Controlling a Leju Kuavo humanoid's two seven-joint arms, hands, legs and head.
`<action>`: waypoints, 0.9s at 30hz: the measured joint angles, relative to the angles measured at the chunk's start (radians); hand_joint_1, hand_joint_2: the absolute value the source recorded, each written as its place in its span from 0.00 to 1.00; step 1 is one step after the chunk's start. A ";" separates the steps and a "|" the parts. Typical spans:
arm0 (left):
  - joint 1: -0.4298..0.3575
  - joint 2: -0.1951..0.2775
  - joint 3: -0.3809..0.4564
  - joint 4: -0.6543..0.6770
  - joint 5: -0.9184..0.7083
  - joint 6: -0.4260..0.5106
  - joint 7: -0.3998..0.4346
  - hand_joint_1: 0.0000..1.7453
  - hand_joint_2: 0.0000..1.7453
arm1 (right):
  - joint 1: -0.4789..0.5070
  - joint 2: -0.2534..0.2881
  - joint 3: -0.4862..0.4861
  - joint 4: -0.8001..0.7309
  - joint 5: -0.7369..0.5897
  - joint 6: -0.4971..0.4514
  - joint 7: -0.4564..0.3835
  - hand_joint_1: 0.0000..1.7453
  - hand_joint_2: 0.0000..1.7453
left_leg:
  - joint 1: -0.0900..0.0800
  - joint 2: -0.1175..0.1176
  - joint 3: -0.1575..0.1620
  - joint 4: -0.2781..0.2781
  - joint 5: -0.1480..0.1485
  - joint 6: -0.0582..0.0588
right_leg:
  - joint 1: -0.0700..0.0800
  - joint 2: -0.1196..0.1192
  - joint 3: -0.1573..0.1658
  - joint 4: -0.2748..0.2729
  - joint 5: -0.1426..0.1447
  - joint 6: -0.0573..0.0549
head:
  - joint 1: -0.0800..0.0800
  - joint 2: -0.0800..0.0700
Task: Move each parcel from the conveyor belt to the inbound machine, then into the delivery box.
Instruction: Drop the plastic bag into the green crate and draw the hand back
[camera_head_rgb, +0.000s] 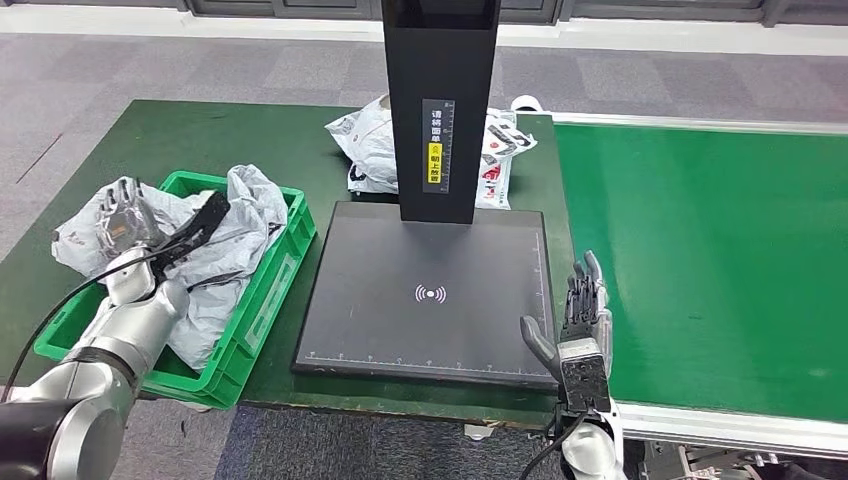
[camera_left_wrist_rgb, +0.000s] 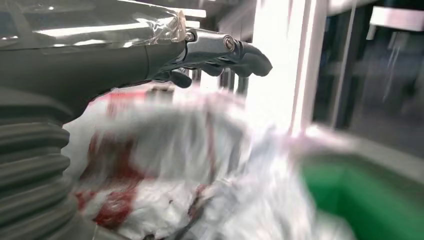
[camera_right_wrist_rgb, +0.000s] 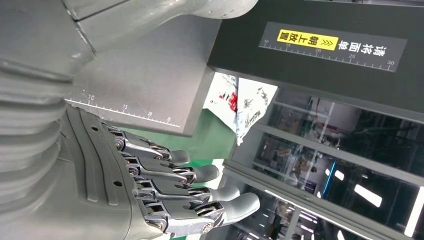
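Observation:
Several grey-white plastic parcels (camera_head_rgb: 238, 225) fill the green delivery box (camera_head_rgb: 268, 300) at the left. My left hand (camera_head_rgb: 125, 218) hovers just above them with fingers stretched out and nothing in its grasp; the left wrist view shows its fingers (camera_left_wrist_rgb: 235, 50) over blurred white-and-red parcels (camera_left_wrist_rgb: 165, 170). The inbound machine's black plate (camera_head_rgb: 430, 290) lies bare under its black column (camera_head_rgb: 440, 100). My right hand (camera_head_rgb: 583, 318) stands open, fingers straight, at the plate's right front corner beside the green conveyor belt (camera_head_rgb: 720, 250), which carries no parcel in view.
More white parcels (camera_head_rgb: 365, 150) lie behind the column on the dark green table (camera_head_rgb: 200, 140); one (camera_right_wrist_rgb: 240, 102) shows in the right wrist view. A black cable (camera_head_rgb: 50, 310) runs along my left arm. Grey carpet surrounds the table.

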 joint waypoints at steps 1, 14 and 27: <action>-0.001 -0.002 0.012 -0.008 0.023 0.042 -0.041 0.00 0.00 | 0.001 0.000 0.000 -0.002 0.000 0.002 0.000 0.00 1.00 | 0.000 0.000 0.000 0.000 0.000 0.000 | 0.000 0.000 0.000 0.000 0.000 0.000 | 0.000 0.000; 0.032 -0.199 0.269 -0.342 0.725 0.084 -0.824 0.00 0.00 | -0.081 0.000 0.000 0.073 -0.073 0.015 -0.049 0.00 0.00 | -0.001 -0.001 -0.001 0.001 0.000 0.001 | -0.002 -0.001 0.000 0.000 0.001 0.001 | 0.000 0.000; 0.158 -0.288 0.003 -0.527 1.165 -0.160 -0.908 0.00 1.00 | -0.181 0.001 0.004 0.192 -0.110 0.002 -0.082 0.00 0.00 | -0.001 -0.003 -0.003 0.001 0.000 0.001 | -0.001 -0.003 0.000 0.000 0.001 0.001 | 0.000 0.000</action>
